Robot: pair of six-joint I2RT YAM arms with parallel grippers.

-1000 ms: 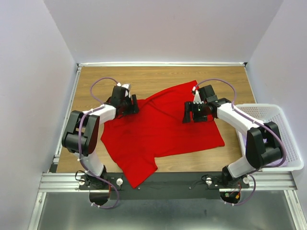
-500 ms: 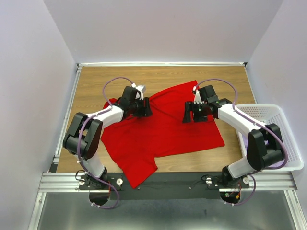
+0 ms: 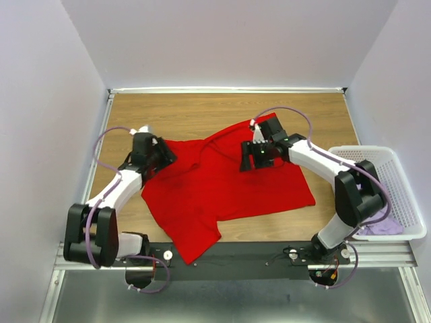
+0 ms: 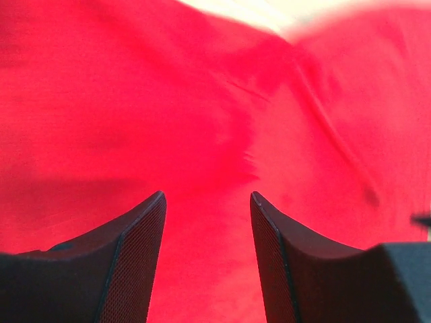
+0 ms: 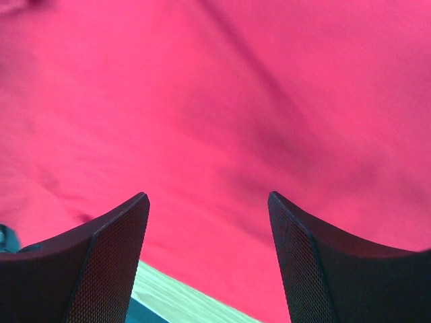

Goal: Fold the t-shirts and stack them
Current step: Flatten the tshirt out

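A bright red t-shirt (image 3: pixel 229 185) lies spread and wrinkled across the wooden table, one sleeve reaching the near edge. My left gripper (image 3: pixel 164 155) hovers at the shirt's upper left edge, jaws open, with only red cloth (image 4: pixel 202 101) below the gap (image 4: pixel 207 196). My right gripper (image 3: pixel 251 157) stands open over the shirt's upper middle, and its view shows red cloth (image 5: pixel 222 101) and a strip of table under the fingers (image 5: pixel 209 196). Neither holds anything. A pale lilac t-shirt (image 3: pixel 381 227) lies bunched in the basket.
A white lattice basket (image 3: pixel 397 178) stands at the table's right edge, beside the right arm. Bare wood (image 3: pixel 202 111) runs along the far side behind the shirt. White walls close in the table on the left, back and right.
My left gripper edged a little right along the shirt's upper left edge, then back left past where it started, its jaws narrowing slightly. My right gripper shifted a little left.
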